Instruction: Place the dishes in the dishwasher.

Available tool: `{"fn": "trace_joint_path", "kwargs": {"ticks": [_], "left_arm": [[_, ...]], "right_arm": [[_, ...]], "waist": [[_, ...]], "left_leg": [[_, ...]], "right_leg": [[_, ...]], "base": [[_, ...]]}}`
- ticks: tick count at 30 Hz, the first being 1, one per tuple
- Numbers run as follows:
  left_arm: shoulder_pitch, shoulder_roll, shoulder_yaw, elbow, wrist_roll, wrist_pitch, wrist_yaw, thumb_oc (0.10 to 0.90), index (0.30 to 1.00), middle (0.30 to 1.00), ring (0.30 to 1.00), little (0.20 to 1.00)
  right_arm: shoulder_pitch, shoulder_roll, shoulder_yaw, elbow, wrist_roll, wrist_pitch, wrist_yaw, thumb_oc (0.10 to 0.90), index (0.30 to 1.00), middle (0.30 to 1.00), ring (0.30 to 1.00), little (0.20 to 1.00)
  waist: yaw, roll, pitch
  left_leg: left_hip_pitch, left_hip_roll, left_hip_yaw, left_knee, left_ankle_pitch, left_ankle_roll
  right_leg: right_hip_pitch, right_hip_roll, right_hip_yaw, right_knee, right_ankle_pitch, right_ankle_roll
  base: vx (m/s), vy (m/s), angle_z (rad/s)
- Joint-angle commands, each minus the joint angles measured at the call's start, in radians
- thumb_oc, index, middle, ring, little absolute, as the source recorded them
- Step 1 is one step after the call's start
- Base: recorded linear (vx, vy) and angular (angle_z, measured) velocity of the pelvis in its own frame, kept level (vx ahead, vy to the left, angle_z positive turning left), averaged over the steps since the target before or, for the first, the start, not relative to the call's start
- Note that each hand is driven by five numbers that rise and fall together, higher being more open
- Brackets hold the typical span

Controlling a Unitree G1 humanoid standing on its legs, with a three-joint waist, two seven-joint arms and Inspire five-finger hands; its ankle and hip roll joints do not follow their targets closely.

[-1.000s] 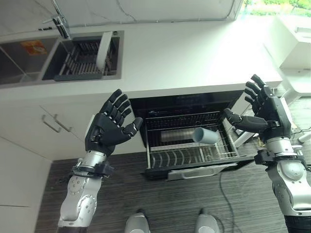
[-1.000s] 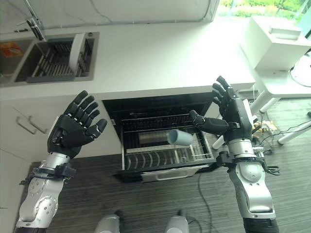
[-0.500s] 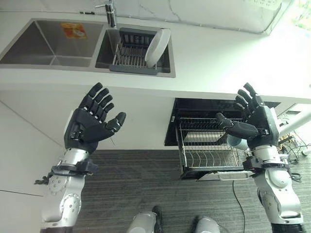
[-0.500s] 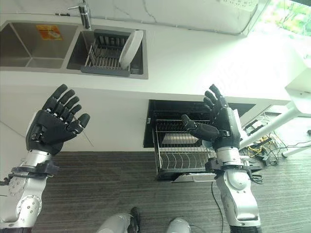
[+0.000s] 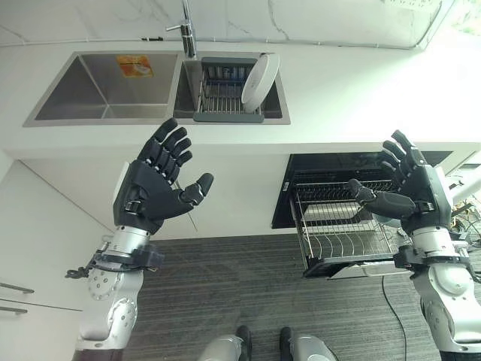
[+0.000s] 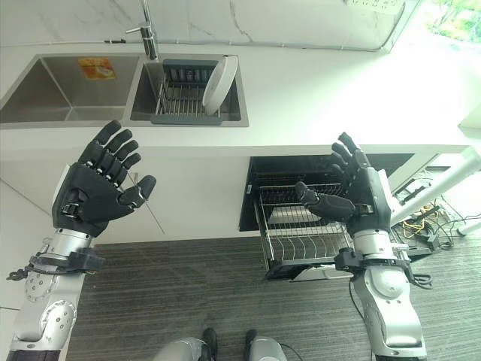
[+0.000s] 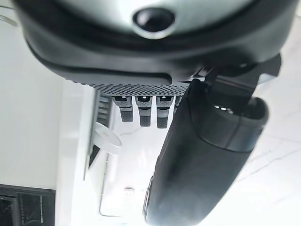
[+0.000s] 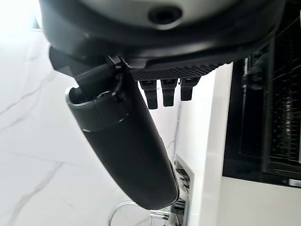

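A white plate (image 5: 260,78) stands on edge in a dark dish rack (image 5: 225,96) in the sink's right basin. It also shows past my left hand's fingers (image 7: 141,111) as the white plate (image 7: 106,139). The dishwasher (image 5: 361,169) under the counter is open, and its wire basket (image 5: 342,235) is pulled out over the floor. My left hand (image 5: 154,186) is raised in front of the cabinet below the sink, open and holding nothing. My right hand (image 5: 412,189) is raised over the basket's right side, open and holding nothing.
The steel sink's left basin (image 5: 101,89) has an orange sticker on its far wall, and a tap (image 5: 186,26) stands behind the rack. White counter (image 5: 353,83) runs to the right above the dishwasher. Dark wood-pattern floor (image 5: 225,286) lies below.
The camera has swung left and up, so the sink has come further into the picture and the dishwasher sits further right. Both hands stay raised and open.
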Motion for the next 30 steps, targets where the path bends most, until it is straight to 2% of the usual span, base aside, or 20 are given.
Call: {"fn": "trace_joint_path", "kwargs": {"ticks": [1,3,5,7,8,9,10,12,13,14,16,17,18,20,21,24,30], "left_arm": [[-0.065,0.024,0.002,-0.109,0.006,-0.132,0.009,0.800,0.900,0.900,0.900,0.900],[-0.062,0.014,0.005,-0.117,0.004,-0.133,0.005,0.800,0.900,0.900,0.900,0.900],[-0.065,0.003,0.003,-0.128,0.011,-0.127,0.003,0.800,0.900,0.900,0.900,0.900],[-0.065,-0.006,0.002,-0.135,0.024,-0.125,0.000,0.800,0.900,0.900,0.900,0.900],[-0.063,-0.005,0.004,-0.137,0.036,-0.125,0.007,0.800,0.900,0.900,0.900,0.900],[-0.060,-0.001,0.005,-0.136,0.032,-0.127,0.008,0.800,0.900,0.900,0.900,0.900],[-0.049,0.005,0.011,-0.138,0.022,-0.131,0.010,0.800,0.900,0.900,0.900,0.900],[-0.032,0.010,0.018,-0.136,0.014,-0.148,0.013,0.800,0.900,0.900,0.900,0.900],[-0.027,0.009,0.020,-0.133,0.013,-0.155,0.012,0.800,0.900,0.900,0.900,0.900],[-0.011,0.004,0.026,-0.140,0.010,-0.167,0.011,0.800,0.900,0.900,0.900,0.900],[0.008,-0.002,0.032,-0.141,0.005,-0.192,0.003,0.800,0.900,0.900,0.900,0.900],[0.014,-0.004,0.037,-0.142,-0.005,-0.198,-0.006,0.800,0.900,0.900,0.900,0.900],[0.015,-0.007,0.042,-0.141,-0.008,-0.201,-0.009,0.800,0.900,0.900,0.900,0.900],[0.008,-0.002,0.041,-0.135,-0.013,-0.212,-0.008,0.800,0.900,0.900,0.900,0.900],[-0.002,0.009,0.041,-0.131,-0.021,-0.212,-0.001,0.800,0.900,0.900,0.900,0.900],[-0.033,0.041,0.059,-0.134,-0.054,-0.182,0.009,0.800,0.900,0.900,0.900,0.900],[-0.100,0.065,0.053,-0.141,-0.066,-0.150,-0.009,0.800,0.900,0.900,0.900,0.900]], "right_arm": [[-0.106,-0.044,-0.036,-0.025,0.012,-0.089,-0.034,0.800,0.900,0.900,0.900,0.900],[-0.103,-0.052,-0.045,-0.020,0.014,-0.086,-0.027,0.800,0.900,0.900,0.900,0.900],[-0.100,-0.068,-0.058,-0.015,0.027,-0.094,-0.021,0.800,0.900,0.900,0.900,0.900],[-0.093,-0.068,-0.069,-0.017,0.028,-0.100,-0.014,0.800,0.900,0.900,0.900,0.900],[-0.089,-0.066,-0.075,-0.019,0.032,-0.102,-0.010,0.800,0.900,0.900,0.900,0.900],[-0.091,-0.063,-0.075,-0.019,0.028,-0.100,-0.009,0.800,0.900,0.900,0.900,0.900],[-0.094,-0.059,-0.071,-0.017,0.026,-0.094,-0.005,0.800,0.900,0.900,0.900,0.900],[-0.098,-0.059,-0.057,-0.009,0.020,-0.093,-0.001,0.800,0.900,0.900,0.900,0.900],[-0.098,-0.059,-0.054,-0.007,0.019,-0.095,0.001,0.800,0.900,0.900,0.900,0.900],[-0.092,-0.066,-0.059,-0.014,0.028,-0.095,0.008,0.800,0.900,0.900,0.900,0.900],[-0.083,-0.075,-0.068,-0.014,0.033,-0.104,0.010,0.800,0.900,0.900,0.900,0.900],[-0.078,-0.082,-0.073,-0.014,0.040,-0.107,0.008,0.800,0.900,0.900,0.900,0.900],[-0.079,-0.090,-0.078,-0.014,0.048,-0.105,0.009,0.800,0.900,0.900,0.900,0.900],[-0.077,-0.095,-0.086,-0.015,0.050,-0.106,0.006,0.800,0.900,0.900,0.900,0.900],[-0.073,-0.097,-0.092,-0.018,0.054,-0.113,-0.002,0.800,0.900,0.900,0.900,0.900],[-0.054,-0.096,-0.128,-0.040,0.078,-0.112,-0.033,0.800,0.900,0.900,0.900,0.900],[-0.069,-0.054,-0.139,-0.062,0.014,-0.116,-0.138,0.800,0.900,0.900,0.900,0.900]], "waist": [[-0.001,0.007,-0.115],[0.001,-0.004,-0.107],[0.008,-0.033,-0.088],[0.001,-0.038,-0.074],[-0.008,-0.036,-0.068],[-0.010,-0.031,-0.065],[-0.012,-0.012,-0.061],[-0.009,0.017,-0.062],[-0.008,0.023,-0.065],[0.001,0.035,-0.065],[0.009,0.044,-0.064],[0.010,0.048,-0.064],[0.007,0.050,-0.067],[-0.004,0.057,-0.074],[-0.011,0.062,-0.083],[-0.012,0.055,-0.116],[0.009,0.025,-0.137]], "left_leg": [[0.053,0.054,0.020,-0.003,-0.070,-0.109],[0.072,0.055,0.052,-0.003,-0.029,-0.131],[0.079,0.046,0.095,0.009,0.091,-0.166],[0.051,0.081,0.122,0.058,0.129,-0.186],[0.045,0.117,0.148,0.024,0.133,-0.184],[0.045,0.131,0.155,-0.003,0.122,-0.179],[0.019,0.165,0.148,-0.003,0.083,-0.177],[-0.045,0.214,0.105,-0.003,0.081,-0.200],[-0.070,0.229,0.086,-0.003,0.091,-0.210],[-0.134,0.261,0.026,-0.003,0.144,-0.237],[-0.188,0.276,-0.035,-0.003,0.181,-0.253],[-0.206,0.285,-0.044,-0.003,0.184,-0.257],[-0.205,0.290,-0.032,-0.003,0.165,-0.253],[-0.190,0.314,0.010,-0.003,0.166,-0.256],[-0.175,0.317,0.031,-0.003,0.146,-0.253],[-0.142,0.279,0.059,-0.003,0.091,-0.228],[-0.119,0.181,0.028,-0.003,0.026,-0.176]], "right_leg": [[0.013,0.062,-0.041,-0.029,-0.020,0.016],[0.021,0.047,-0.046,-0.029,-0.020,0.006],[0.036,0.013,-0.041,-0.029,-0.020,-0.011],[0.046,0.004,-0.046,-0.029,-0.015,-0.018],[0.051,-0.001,-0.053,-0.029,-0.013,-0.016],[0.056,0.002,-0.051,-0.029,-0.017,-0.013],[0.060,0.017,-0.050,-0.029,-0.023,-0.005],[0.067,0.047,-0.034,-0.029,-0.036,0.001],[0.068,0.056,-0.028,-0.029,-0.040,-0.001],[0.081,0.079,0.000,-0.029,-0.059,-0.007],[0.093,0.096,0.027,-0.029,-0.074,-0.016],[0.100,0.095,0.031,-0.029,-0.080,-0.017],[0.101,0.086,0.027,-0.029,-0.084,-0.015],[0.106,0.065,0.010,-0.029,-0.084,-0.006],[0.110,0.045,-0.002,-0.029,-0.081,0.007],[0.120,-0.014,-0.017,-0.029,-0.068,0.057],[0.096,-0.108,-0.038,-0.029,-0.023,0.121]], "base": [[0.10,-0.143,-0.03],[0.09,-0.153,-0.04],[0.06,-0.162,-0.02],[0.01,-0.059,0.07],[0.03,0.027,0.19],[0.05,0.110,0.20],[0.06,0.185,0.26],[0.10,0.205,0.28],[0.17,0.220,0.12],[0.18,0.205,-0.10],[0.19,0.224,-0.30],[0.18,0.233,-0.54],[0.16,0.235,-0.66],[0.16,0.296,-0.51],[0.25,0.439,-0.36],[0.22,0.340,-0.16],[0.16,0.229,0.21]]}}
